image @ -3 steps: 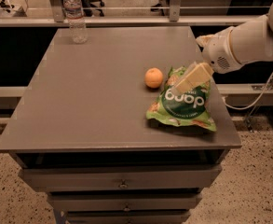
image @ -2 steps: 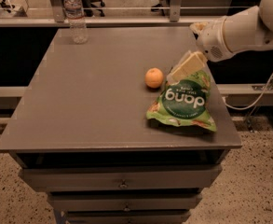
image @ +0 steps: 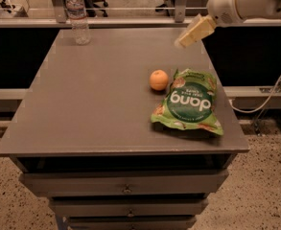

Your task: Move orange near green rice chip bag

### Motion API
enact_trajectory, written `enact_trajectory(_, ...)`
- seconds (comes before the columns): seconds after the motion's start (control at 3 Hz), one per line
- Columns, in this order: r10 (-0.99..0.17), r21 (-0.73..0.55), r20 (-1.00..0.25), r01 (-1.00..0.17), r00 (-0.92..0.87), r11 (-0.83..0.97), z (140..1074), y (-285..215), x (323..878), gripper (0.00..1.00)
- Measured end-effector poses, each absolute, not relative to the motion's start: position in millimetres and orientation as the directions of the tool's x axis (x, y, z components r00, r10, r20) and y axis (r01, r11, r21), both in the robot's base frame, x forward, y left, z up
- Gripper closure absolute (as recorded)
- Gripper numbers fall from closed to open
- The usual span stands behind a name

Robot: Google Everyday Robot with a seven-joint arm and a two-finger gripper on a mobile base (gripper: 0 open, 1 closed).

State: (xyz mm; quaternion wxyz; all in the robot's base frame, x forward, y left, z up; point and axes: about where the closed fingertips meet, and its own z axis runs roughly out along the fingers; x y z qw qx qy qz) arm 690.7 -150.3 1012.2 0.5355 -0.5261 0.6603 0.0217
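Note:
The orange [image: 158, 79] sits on the grey tabletop [image: 97, 90], right beside the left edge of the green rice chip bag [image: 191, 102], which lies flat near the table's right front. My gripper [image: 182, 42] is raised in the air above the table's far right part, well above and behind the orange and the bag. It holds nothing.
A clear plastic water bottle [image: 77, 15] stands upright at the table's far left corner. The table has drawers [image: 125, 188] below its front edge. A cable [image: 274, 87] hangs to the right of the table.
My gripper has lifted up and back, away from the bag and the orange. The orange and the bag have not moved.

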Motion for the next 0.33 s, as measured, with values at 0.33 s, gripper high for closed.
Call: enact_trajectory(0.33, -0.670, -0.545, -0.730, -0.708, 0.138, 0.448, 1021.0, -151.3, 691.7, 0.00)
